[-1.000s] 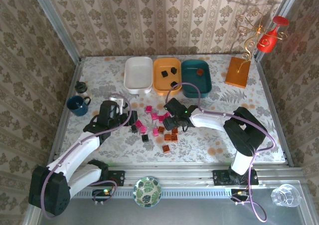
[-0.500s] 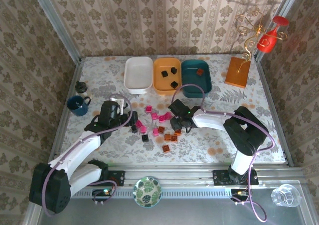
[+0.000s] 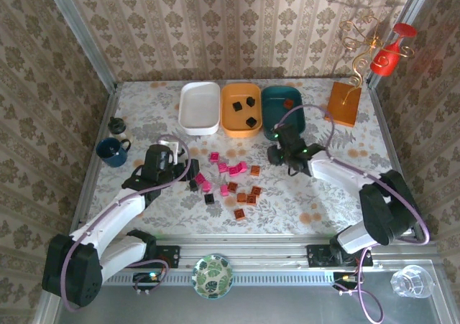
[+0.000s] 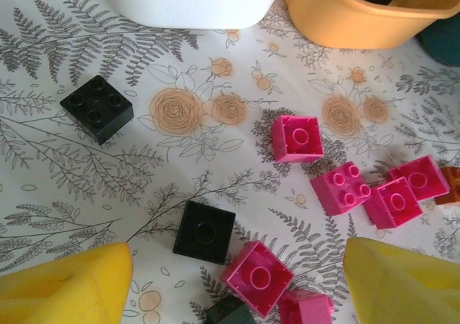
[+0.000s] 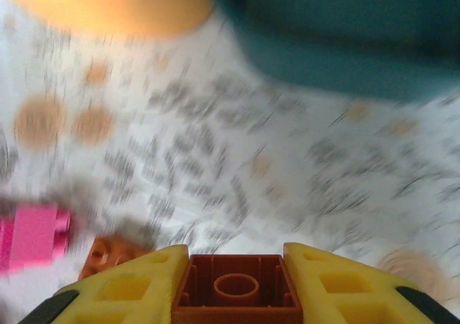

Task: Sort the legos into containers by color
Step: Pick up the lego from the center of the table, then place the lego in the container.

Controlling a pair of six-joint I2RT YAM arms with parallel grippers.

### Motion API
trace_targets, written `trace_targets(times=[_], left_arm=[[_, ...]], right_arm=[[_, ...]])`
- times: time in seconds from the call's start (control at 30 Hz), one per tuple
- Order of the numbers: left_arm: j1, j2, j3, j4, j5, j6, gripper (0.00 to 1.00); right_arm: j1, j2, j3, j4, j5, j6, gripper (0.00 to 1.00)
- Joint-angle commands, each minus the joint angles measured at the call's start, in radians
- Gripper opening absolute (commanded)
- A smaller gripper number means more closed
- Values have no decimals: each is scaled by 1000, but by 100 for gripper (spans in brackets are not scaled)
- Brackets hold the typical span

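As the top view shows, the right gripper [image 3: 276,152] hangs mid-frame, just below the teal tray [image 3: 266,116]. Left wrist view: the left gripper [image 4: 233,299] stands open over pink blocks [image 4: 256,275]. Right wrist view: the fingers [image 5: 129,287] clamp a brown block [image 5: 236,289] at bottom centre; a loose hold could drop it short of the tray.

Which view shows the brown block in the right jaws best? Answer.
Right wrist: the brown block sits close, hollow side up, between yellow jaws. Top external hides it under the right arm; left wrist faces other blocks.
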Motion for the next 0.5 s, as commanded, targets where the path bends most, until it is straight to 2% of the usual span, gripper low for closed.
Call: trace_targets(times=[0.0, 0.1, 0.2, 0.33, 0.4, 0.47], left_arm=[[1, 10, 8, 26, 35, -32, 78], [-5, 10, 10, 32, 48, -44, 78], [-13, 5, 8, 46, 61, -57, 78], [-30, 9, 22, 55, 82, -63, 78], [-38, 23, 42, 52, 94, -57, 78], [-38, 44, 65, 47, 102, -44, 78]], right_arm=[[-87, 8, 69, 99, -19, -1, 37], [-164, 105, 157, 173, -14, 19, 38], [-228, 274, 300, 167, -32, 57, 39], [-252, 482, 523, 132, -74, 75, 41], [-256, 579, 654, 78, -83, 74, 44], [-258, 638, 750, 24, -86, 68, 52]])
